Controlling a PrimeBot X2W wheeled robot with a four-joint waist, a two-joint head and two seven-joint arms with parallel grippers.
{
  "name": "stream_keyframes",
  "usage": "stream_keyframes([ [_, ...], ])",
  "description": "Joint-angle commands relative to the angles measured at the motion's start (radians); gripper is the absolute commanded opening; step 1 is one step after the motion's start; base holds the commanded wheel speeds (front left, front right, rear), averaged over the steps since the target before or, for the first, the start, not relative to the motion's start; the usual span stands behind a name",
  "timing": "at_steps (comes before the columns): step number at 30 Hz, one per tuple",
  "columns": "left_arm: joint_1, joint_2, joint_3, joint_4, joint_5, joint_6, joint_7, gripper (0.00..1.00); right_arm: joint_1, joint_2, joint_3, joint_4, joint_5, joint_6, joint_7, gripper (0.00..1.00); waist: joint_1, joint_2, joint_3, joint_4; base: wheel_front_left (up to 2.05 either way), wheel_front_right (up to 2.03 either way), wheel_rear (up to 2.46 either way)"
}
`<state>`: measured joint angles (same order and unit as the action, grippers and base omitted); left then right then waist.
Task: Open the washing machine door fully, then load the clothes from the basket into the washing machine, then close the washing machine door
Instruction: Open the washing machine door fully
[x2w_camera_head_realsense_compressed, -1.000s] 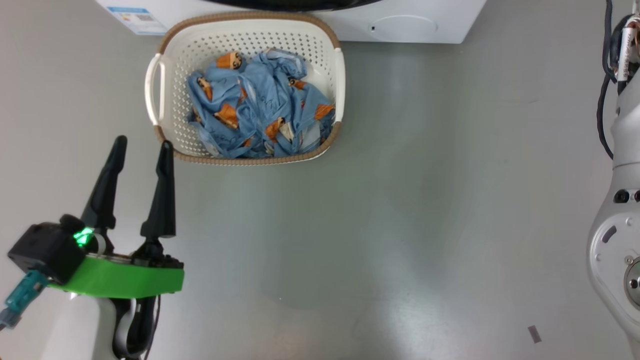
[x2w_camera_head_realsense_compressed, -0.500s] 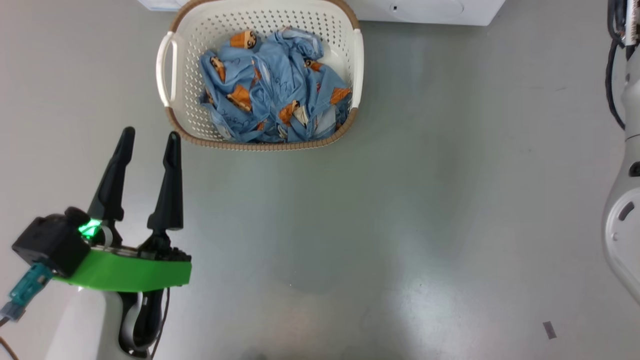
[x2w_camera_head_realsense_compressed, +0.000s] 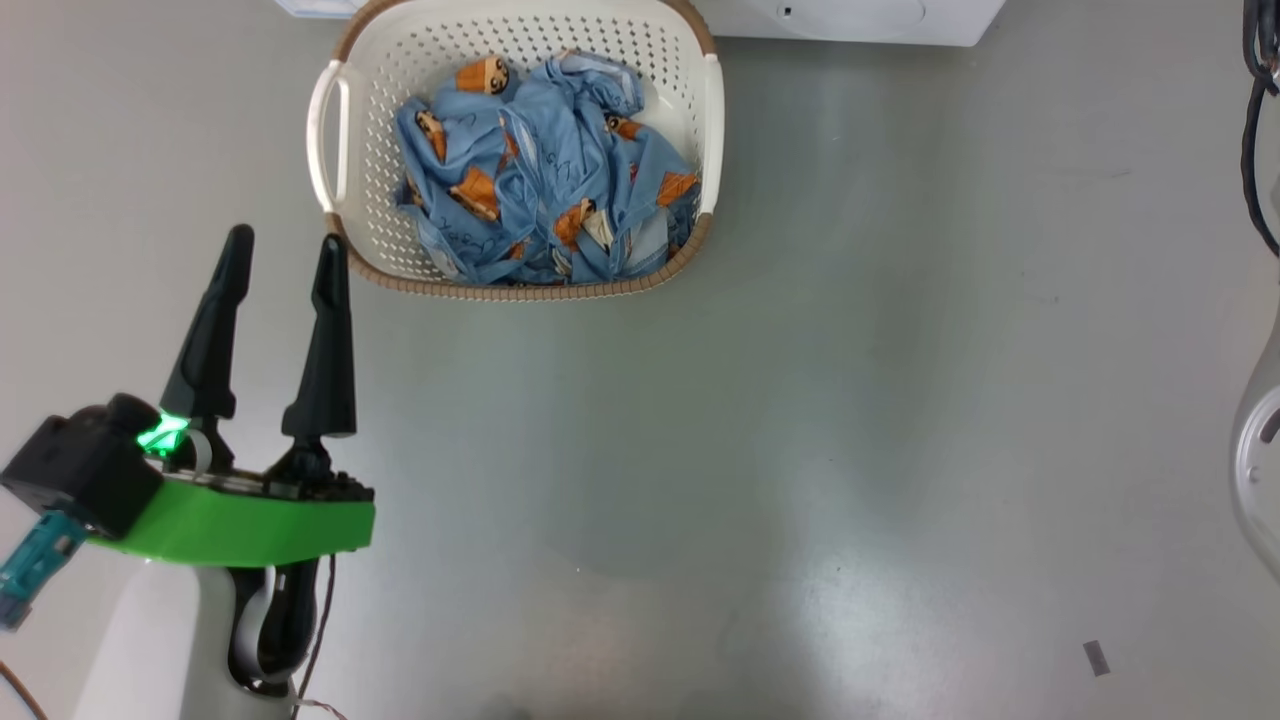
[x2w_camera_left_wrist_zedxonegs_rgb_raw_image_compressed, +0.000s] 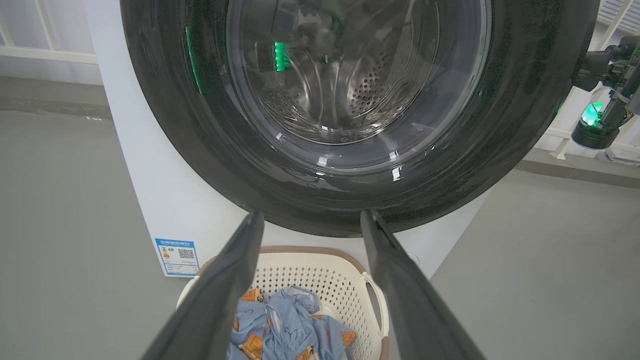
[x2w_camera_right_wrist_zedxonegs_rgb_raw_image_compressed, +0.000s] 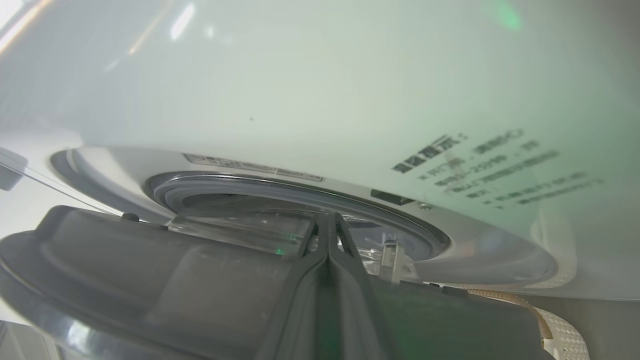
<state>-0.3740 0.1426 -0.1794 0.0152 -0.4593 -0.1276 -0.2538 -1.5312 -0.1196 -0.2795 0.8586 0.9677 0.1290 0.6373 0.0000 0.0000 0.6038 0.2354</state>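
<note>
The basket (x2w_camera_head_realsense_compressed: 520, 292), cream with a brown rim, stands on the floor against the washing machine (x2w_camera_head_realsense_compressed: 960, 25). Light blue clothes (x2w_camera_head_realsense_compressed: 540, 190) with orange figures lie bundled in it. My left gripper (x2w_camera_head_realsense_compressed: 284, 240) hovers open and empty, nearer to me and left of the basket. Its wrist view looks at the washing machine door (x2w_camera_left_wrist_zedxonegs_rgb_raw_image_compressed: 200, 125), black-rimmed with a glass centre, above the basket (x2w_camera_left_wrist_zedxonegs_rgb_raw_image_compressed: 320, 280). My right gripper (x2w_camera_right_wrist_zedxonegs_rgb_raw_image_compressed: 327, 217) is shut, its fingers against the door's dark inner side (x2w_camera_right_wrist_zedxonegs_rgb_raw_image_compressed: 150, 270). The door stands ajar from the grey seal (x2w_camera_right_wrist_zedxonegs_rgb_raw_image_compressed: 300, 192).
Grey floor spreads right of the basket. My right arm (x2w_camera_head_realsense_compressed: 1258, 470) rises along the head view's right edge. A blue label (x2w_camera_left_wrist_zedxonegs_rgb_raw_image_compressed: 177, 255) sits low on the machine's front, and a round white flap (x2w_camera_head_realsense_compressed: 850, 12) beside the basket. A small dark scrap (x2w_camera_head_realsense_compressed: 1097, 657) lies on the floor.
The head camera has shifted, so the basket sits higher and further right in the picture and less of the machine shows. My right arm has drawn further toward the right edge. Both grippers keep their states.
</note>
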Motion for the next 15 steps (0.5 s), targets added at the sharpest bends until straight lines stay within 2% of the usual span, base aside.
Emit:
stream_keyframes([
  [1, -0.005, 0.03, 0.04, -0.028, 0.007, -0.003, -0.008, 1.0, 0.013, 0.069, 0.032, -0.029, 0.019, 0.002, 0.041, 0.0, 0.0, 0.0, -0.004, -0.003, 0.0, 0.0, 0.0],
  [15, 0.016, 0.026, 0.057, -0.041, 0.02, -0.003, -0.008, 1.0, 0.186, 0.069, 0.131, -0.16, 0.144, 0.002, 0.261, 0.0, 0.0, 0.0, -0.075, -0.021, 0.0, 0.0, 0.0],
])
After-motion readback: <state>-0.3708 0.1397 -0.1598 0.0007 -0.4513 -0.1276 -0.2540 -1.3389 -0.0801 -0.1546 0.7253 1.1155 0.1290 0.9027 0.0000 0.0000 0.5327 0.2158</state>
